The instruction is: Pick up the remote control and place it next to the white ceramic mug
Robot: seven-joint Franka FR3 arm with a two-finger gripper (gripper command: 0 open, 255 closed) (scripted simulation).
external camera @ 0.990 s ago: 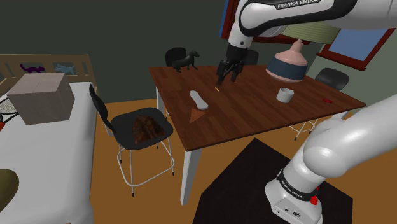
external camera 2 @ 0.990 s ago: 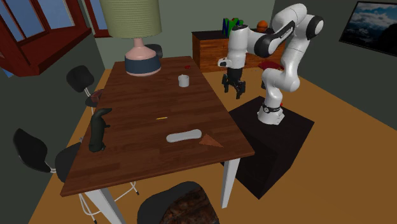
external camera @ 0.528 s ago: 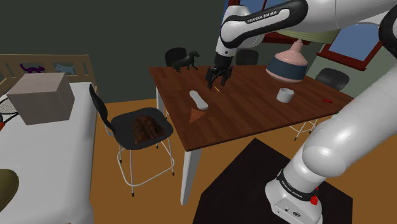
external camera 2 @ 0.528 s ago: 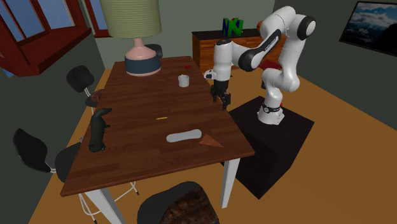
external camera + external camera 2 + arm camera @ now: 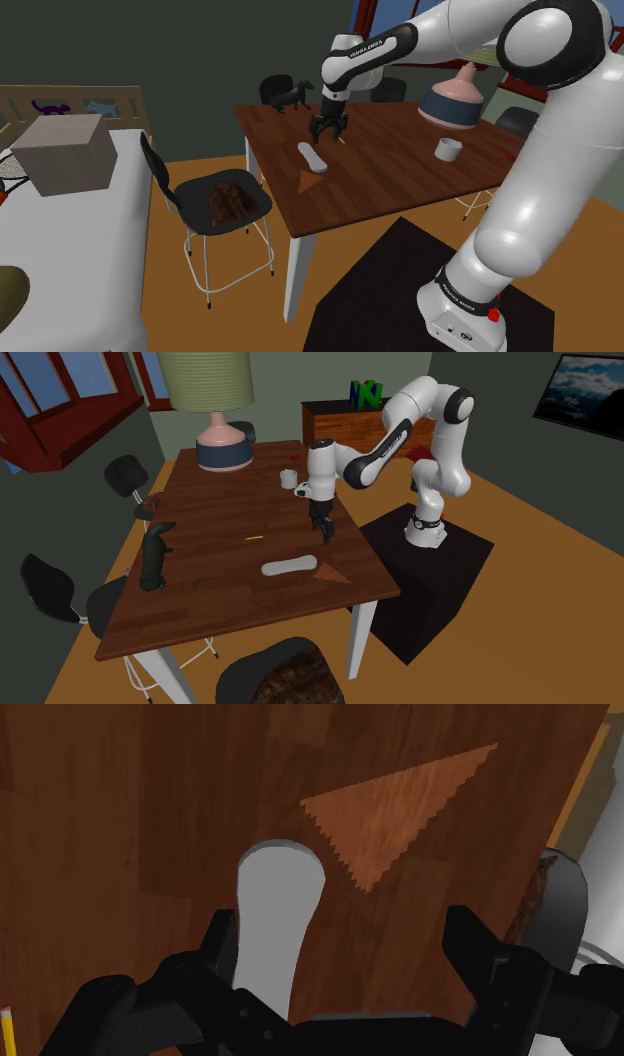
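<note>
The remote control is a pale grey, elongated bar lying flat on the dark wooden table, near the edge at the shoulder view's left. My gripper hovers open well above the table at the remote's near end. In the wrist view the remote runs beneath the left finger, off-centre of the gripper, and the fingers do not touch it. From the second exterior view the gripper hangs a little beyond the remote. The white mug stands upright further along the table, near the lamp.
A flat orange triangle lies beside the remote's near end. A large lamp, a black dog figurine and a pencil share the table. A black chair stands by the table edge.
The arm has swung across the table from the mug side toward the remote, and the open gripper has come down but is still well above it.
</note>
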